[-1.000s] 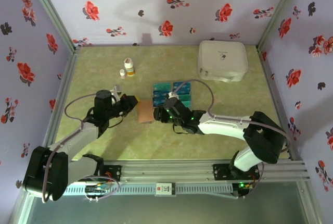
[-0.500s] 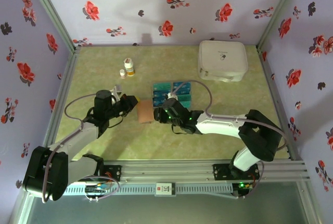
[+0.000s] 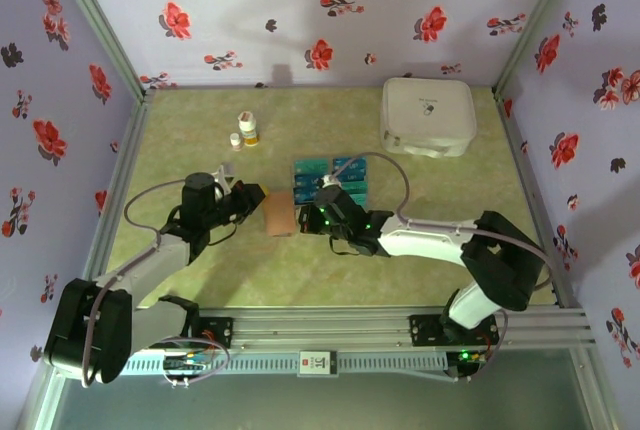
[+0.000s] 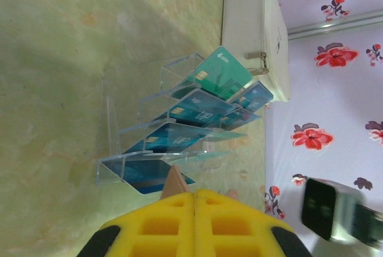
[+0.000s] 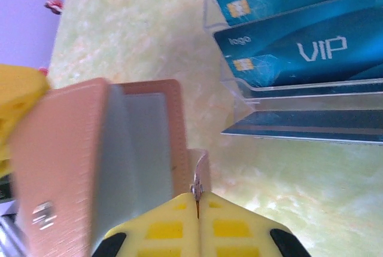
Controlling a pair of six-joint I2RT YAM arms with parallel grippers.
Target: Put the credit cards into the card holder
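Clear rack [image 4: 111, 119] holds credit cards [image 5: 299, 54]; white case [image 3: 428, 115], 2 bottles [image 3: 248, 130] beyond.

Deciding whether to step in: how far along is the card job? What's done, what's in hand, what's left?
Done: nothing yet; I see no card in the card holder. In hand: the left tool and the right tool each pinch an edge of it, and it looks held open between them. Left: every one of the credit cards that I can see sits in the clear stand, waiting to be moved.
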